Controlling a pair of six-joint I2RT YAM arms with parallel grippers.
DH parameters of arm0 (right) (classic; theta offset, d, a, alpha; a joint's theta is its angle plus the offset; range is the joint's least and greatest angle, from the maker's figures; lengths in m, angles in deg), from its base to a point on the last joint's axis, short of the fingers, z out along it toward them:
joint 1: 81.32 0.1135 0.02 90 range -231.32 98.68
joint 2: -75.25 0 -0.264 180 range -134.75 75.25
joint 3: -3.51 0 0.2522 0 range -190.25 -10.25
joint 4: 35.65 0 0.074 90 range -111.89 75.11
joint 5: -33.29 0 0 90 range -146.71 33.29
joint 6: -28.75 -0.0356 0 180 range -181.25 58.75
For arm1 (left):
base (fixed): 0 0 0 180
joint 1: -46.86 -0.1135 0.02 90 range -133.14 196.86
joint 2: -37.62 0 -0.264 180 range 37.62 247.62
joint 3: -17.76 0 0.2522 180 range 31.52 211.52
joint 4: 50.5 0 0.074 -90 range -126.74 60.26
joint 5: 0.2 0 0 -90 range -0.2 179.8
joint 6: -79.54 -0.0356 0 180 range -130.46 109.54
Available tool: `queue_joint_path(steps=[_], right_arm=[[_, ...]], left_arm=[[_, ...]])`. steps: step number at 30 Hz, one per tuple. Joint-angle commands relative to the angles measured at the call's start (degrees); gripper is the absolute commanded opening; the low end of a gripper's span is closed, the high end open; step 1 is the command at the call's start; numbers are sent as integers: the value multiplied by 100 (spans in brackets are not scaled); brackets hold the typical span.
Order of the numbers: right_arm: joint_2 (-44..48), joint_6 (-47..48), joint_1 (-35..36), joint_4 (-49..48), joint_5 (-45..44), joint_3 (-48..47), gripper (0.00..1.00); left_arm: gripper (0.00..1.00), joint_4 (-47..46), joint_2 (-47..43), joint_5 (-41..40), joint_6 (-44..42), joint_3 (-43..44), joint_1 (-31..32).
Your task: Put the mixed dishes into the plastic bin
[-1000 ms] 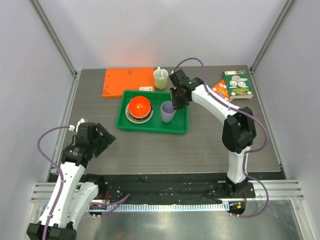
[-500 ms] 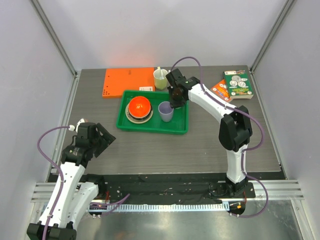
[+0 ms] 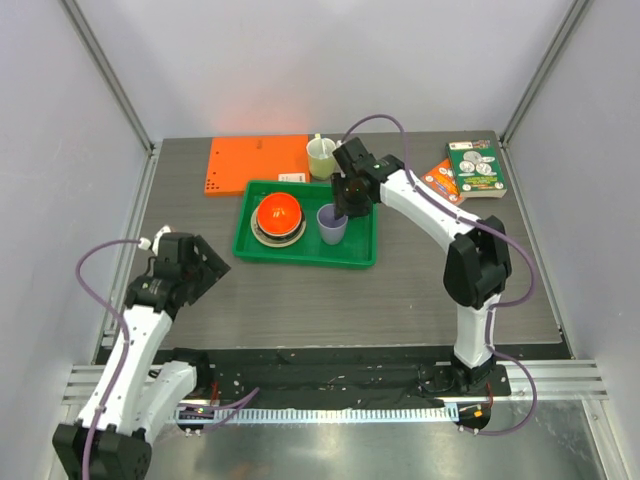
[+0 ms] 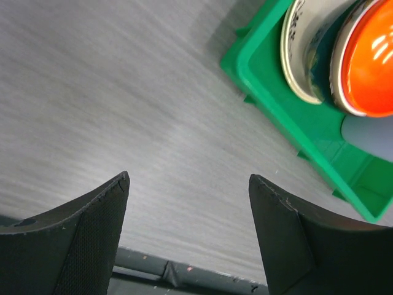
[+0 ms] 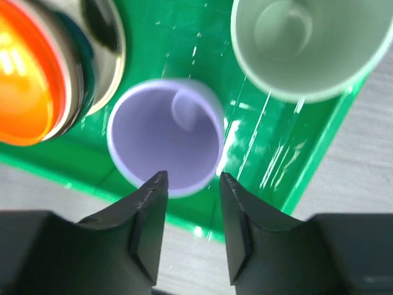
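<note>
The green plastic bin (image 3: 360,250) holds a stack with the orange-red bowl (image 3: 279,211) on top of cream plates (image 4: 299,58). The bowls under it do not show clearly. The lavender cup (image 3: 332,224) stands upright in the bin to the stack's right. The pale sage-green cup (image 5: 310,43) stands in the bin beside it, hidden by the arm in the top view. My right gripper (image 3: 343,206) hovers just over the lavender cup's (image 5: 164,136) rim, slightly open and empty. My left gripper (image 3: 195,266) is open over bare table, left of the bin (image 4: 276,114).
A yellow-green cup with a spoon (image 3: 321,157) stands just behind the bin. A flat orange board (image 3: 258,163) lies at the back left. Two books (image 3: 473,170) lie at the back right. Grey walls close in both sides.
My right gripper has shifted slightly left over the lavender cup, which moved a little left. My left arm has moved only slightly.
</note>
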Motion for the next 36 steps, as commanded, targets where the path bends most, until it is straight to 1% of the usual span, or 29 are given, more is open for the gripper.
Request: queue_joint_path(steps=[1,3,4,6,10,13,18,19,23,25,28,30,32,36], right_arm=[[989,-237,78,-79,153,289,46],[1322,-308,87,-79,136,421,48],[1419,-317,79,-70,162,518,48],[1710,-352,79,-35,197,571,49],[2140,-343,70,88,48,606,50],[2404,-334,78,97,-154,694,52],[2572,-299,52,123,-234,852,53],[2598,-282,52,132,-234,879,52],[2677,-203,-9,176,-251,905,53],[2721,-168,-44,176,-269,949,53],[2809,-150,-123,167,-260,1002,53],[2862,-150,-159,185,-260,1020,53],[2888,-141,-176,176,-242,1055,53],[2941,-150,-211,176,-216,1143,53]], left_arm=[[78,-853,829,76,-140,420,-28],[78,-1117,1215,225,-78,394,-28],[78,-1388,1322,235,-52,351,-28],[78,-1566,1700,183,-95,368,-19],[78,-1584,2429,-46,-385,806,-37],[78,-1689,2851,-29,-543,1061,-45],[77,-1892,3405,33,-579,1343,-45],[77,-1901,3632,24,-631,1422,-45],[76,-1936,4055,41,-684,1475,-45],[74,-2014,4170,41,-693,1423,-37],[67,-2146,4276,94,-649,1300,-45],[64,-2173,4320,129,-614,1230,-45],[60,-2173,4303,243,-544,1194,-45],[57,-2269,3961,340,-342,870,-19]])
